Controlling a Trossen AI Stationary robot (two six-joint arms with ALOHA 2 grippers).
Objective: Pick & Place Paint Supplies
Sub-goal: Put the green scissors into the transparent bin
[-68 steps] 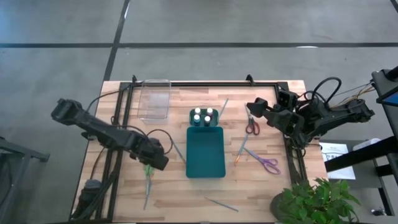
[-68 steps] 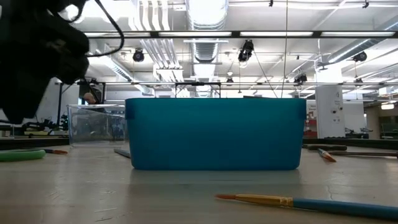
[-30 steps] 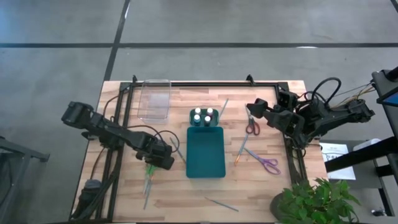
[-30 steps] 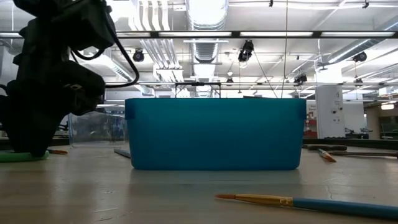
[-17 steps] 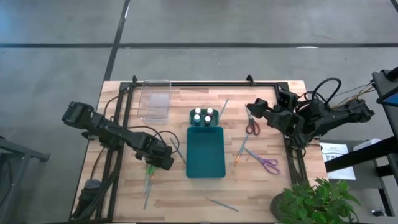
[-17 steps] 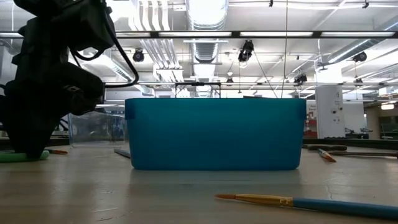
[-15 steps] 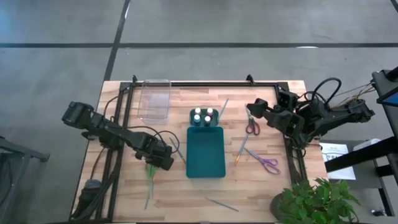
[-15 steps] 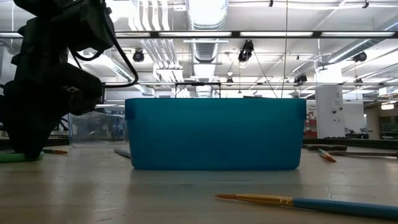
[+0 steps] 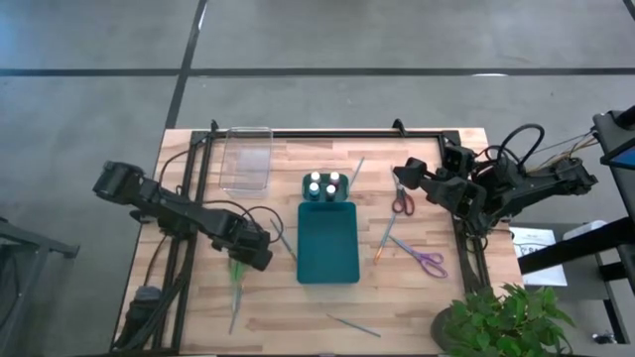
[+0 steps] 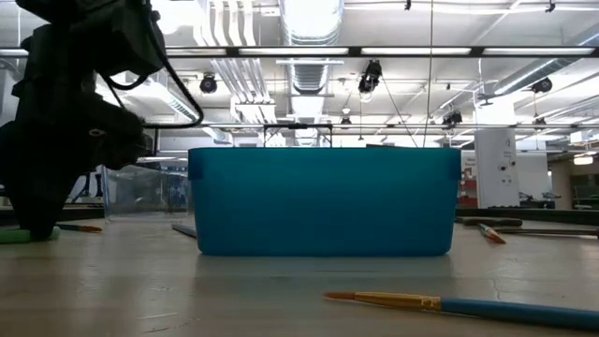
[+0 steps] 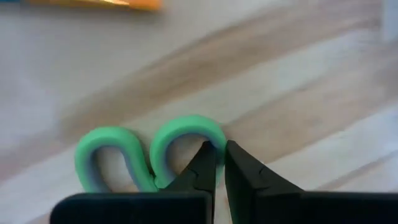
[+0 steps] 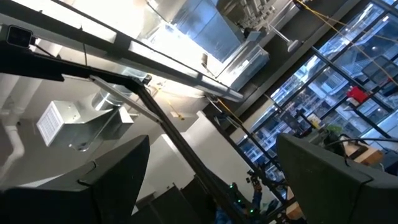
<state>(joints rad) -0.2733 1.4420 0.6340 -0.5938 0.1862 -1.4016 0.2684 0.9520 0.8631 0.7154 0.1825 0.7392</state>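
Note:
Green-handled scissors (image 9: 236,271) lie flat on the wood left of the teal tray (image 9: 328,260). My left gripper (image 9: 245,260) (image 11: 221,155) is down at their handle loops (image 11: 112,158) and shut on one of them. In the low view it stands at the table (image 10: 42,225) with a green handle end (image 10: 14,235) showing beside it. My right gripper (image 9: 402,171) (image 12: 211,180) hangs open near the table's right side, above the red-handled scissors (image 9: 401,202), touching nothing. Its wrist view looks up at the ceiling. My left gripper pinches the rim of one green handle loop (image 11: 214,134): one finger (image 11: 202,165) stands inside the loop, the other (image 11: 242,168) outside it. The fingers come from above, pointing down. The scissors lie flat on the table.
White-capped bottles (image 9: 324,183) stand at the tray's far end. A clear box (image 9: 247,159) sits far left. Purple scissors (image 9: 429,262) and brushes (image 9: 385,236) (image 9: 355,325) (image 9: 357,169) lie around the tray, one brush near the low camera (image 10: 440,304). A plant (image 9: 496,322) stands at the near right corner.
My left gripper has come down to the green scissors, closed and shifted slightly toward the table's left edge; less of the green handle shows beside it in the low view. The right arm has kept still.

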